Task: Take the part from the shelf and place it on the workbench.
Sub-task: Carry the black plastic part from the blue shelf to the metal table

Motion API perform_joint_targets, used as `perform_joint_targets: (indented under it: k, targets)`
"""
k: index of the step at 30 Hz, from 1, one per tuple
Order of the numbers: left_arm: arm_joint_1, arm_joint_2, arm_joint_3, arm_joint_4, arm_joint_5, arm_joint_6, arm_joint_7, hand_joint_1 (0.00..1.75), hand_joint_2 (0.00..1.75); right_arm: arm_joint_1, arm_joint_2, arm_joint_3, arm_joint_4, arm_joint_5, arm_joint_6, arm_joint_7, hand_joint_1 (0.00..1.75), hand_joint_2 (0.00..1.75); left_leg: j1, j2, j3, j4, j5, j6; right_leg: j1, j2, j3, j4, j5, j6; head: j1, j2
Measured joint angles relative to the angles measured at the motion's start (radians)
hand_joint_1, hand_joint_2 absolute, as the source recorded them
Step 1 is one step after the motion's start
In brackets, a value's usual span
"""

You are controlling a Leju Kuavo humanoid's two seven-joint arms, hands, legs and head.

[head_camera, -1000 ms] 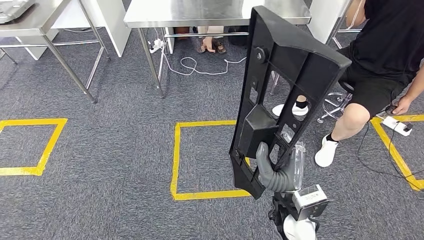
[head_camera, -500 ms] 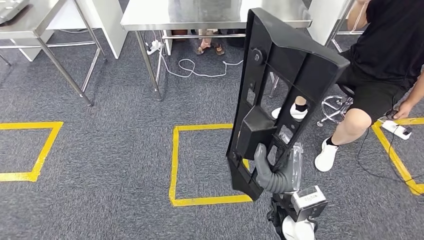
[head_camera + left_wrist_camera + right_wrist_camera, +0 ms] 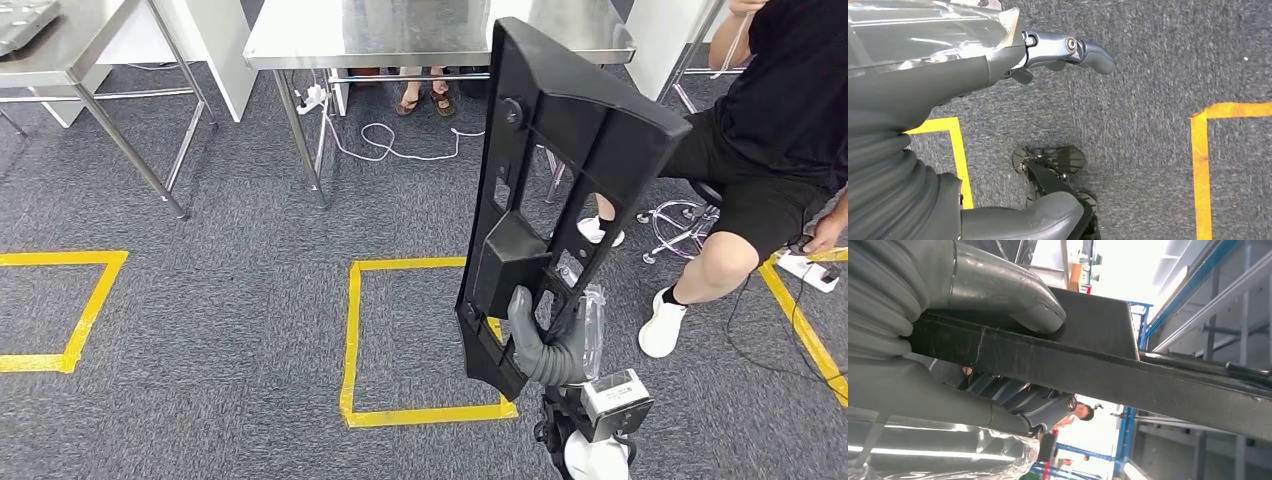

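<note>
The right hand holds a big black part. The part is long and flat with many holes cut in it. It stands almost upright in the air, leaning a little to the right at the top. The hand grips it near its low end, with the thick grey thumb pressed on the front face and the fingers wrapped behind. In the right wrist view the thumb lies on one side of the black part and the fingers curl on the other side.

The left hand hangs down over the grey carpet. It holds nothing, and one finger pokes out straight.

On the floor there are yellow tape squares. Far ahead stands a shiny metal table, with a white cable on the floor under it. Another metal table stands far to the left. A person in black clothes sits on the right, with a white shoe on the carpet.
</note>
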Motion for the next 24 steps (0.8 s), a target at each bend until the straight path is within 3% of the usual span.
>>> perform_joint_targets:
  k: [2,5,6,7,10,11,14,16,18,20,21,22,24]
  targets:
    - [-0.001,0.000,0.000,0.000,0.000,0.000,-0.001,0.00,1.75,-0.003,0.003,-0.001,0.000,0.000,0.001,0.000,1.75,1.75,0.004,0.004,-0.039,0.072,-0.021,-0.011,-0.006,0.000,0.016,-0.003,-0.006,-0.012,-0.002,0.000]
    - [0.000,-0.001,0.000,0.000,-0.001,0.000,-0.001,0.00,1.75,-0.004,0.006,-0.002,0.000,0.000,0.002,0.000,1.75,1.75,0.014,0.008,-0.162,0.254,-0.083,-0.029,-0.004,0.001,0.030,-0.004,-0.021,-0.023,-0.003,0.000]
    - [0.001,-0.001,0.000,0.000,-0.001,0.000,-0.001,0.00,1.75,-0.003,0.006,-0.002,0.000,0.000,0.002,0.000,1.75,1.75,0.016,0.009,-0.192,0.279,-0.088,-0.032,-0.004,0.002,0.037,-0.004,-0.028,-0.023,-0.003,0.000]
    - [0.002,-0.001,0.000,0.000,-0.001,0.000,-0.001,0.00,1.75,-0.003,0.006,-0.002,0.000,0.000,0.003,0.000,1.75,1.75,0.017,0.010,-0.203,0.269,-0.072,-0.032,-0.003,0.003,0.047,-0.004,-0.035,-0.022,-0.004,0.000]
    - [0.002,0.000,0.000,0.000,-0.001,0.000,-0.001,0.00,1.75,-0.002,0.007,-0.002,0.000,0.000,0.004,0.000,1.75,1.75,0.014,0.011,-0.151,0.090,0.053,-0.016,-0.002,0.004,0.083,-0.006,-0.060,-0.015,-0.002,0.000]
    - [0.001,0.001,0.001,0.000,-0.001,-0.001,-0.001,0.00,1.75,-0.003,0.008,-0.002,0.000,0.000,0.004,0.000,1.75,1.75,0.010,0.011,-0.134,0.042,0.068,-0.008,-0.001,0.005,0.089,-0.007,-0.067,-0.011,-0.002,0.000]
    - [0.002,0.002,0.006,0.000,0.000,-0.002,-0.002,0.00,1.75,-0.002,0.010,-0.003,0.000,0.001,0.004,-0.001,1.75,1.75,0.000,0.007,-0.109,0.001,0.064,0.018,0.008,0.005,0.098,-0.005,-0.072,0.008,-0.002,0.000]
    - [0.003,0.001,0.010,0.000,0.000,-0.002,-0.002,0.00,1.75,-0.002,0.010,-0.003,0.000,0.002,0.004,-0.001,1.75,1.75,0.003,0.006,-0.085,-0.013,0.073,0.031,0.011,0.005,0.098,0.027,-0.078,0.016,-0.001,0.000]
    - [0.002,0.000,0.013,0.000,0.000,-0.002,-0.002,0.00,1.75,-0.003,0.010,-0.003,0.000,0.002,0.004,-0.001,1.75,1.75,0.006,0.006,-0.065,-0.019,0.068,0.040,0.009,0.004,0.045,0.118,-0.114,0.013,0.001,0.000]
    - [0.001,0.000,0.015,0.000,0.000,-0.002,-0.002,0.00,1.75,-0.002,0.009,-0.003,0.000,0.002,0.004,-0.001,1.75,1.75,0.005,0.005,-0.058,-0.019,0.057,0.043,0.008,0.005,-0.040,0.241,-0.162,0.008,0.004,0.000]
    - [0.001,0.000,0.015,0.000,0.000,-0.003,-0.002,0.00,1.75,0.000,0.008,-0.003,0.000,0.002,0.004,-0.001,1.75,1.75,0.005,0.004,-0.053,-0.019,0.051,0.042,0.007,0.004,-0.074,0.277,-0.173,0.010,0.004,0.000]
    - [0.002,-0.001,0.016,0.000,0.000,-0.003,-0.002,0.00,1.75,0.001,0.008,-0.003,0.000,0.002,0.004,-0.001,1.75,1.75,0.006,0.003,-0.046,-0.019,0.044,0.040,0.005,0.004,-0.090,0.277,-0.163,0.017,0.004,0.000]
    - [0.004,-0.001,0.016,0.001,0.000,-0.003,-0.002,0.00,1.75,0.001,0.007,-0.003,0.000,0.002,0.004,-0.001,1.75,1.75,0.007,0.000,-0.024,-0.019,0.028,0.033,-0.002,0.004,-0.069,0.169,-0.084,0.046,0.004,0.000]
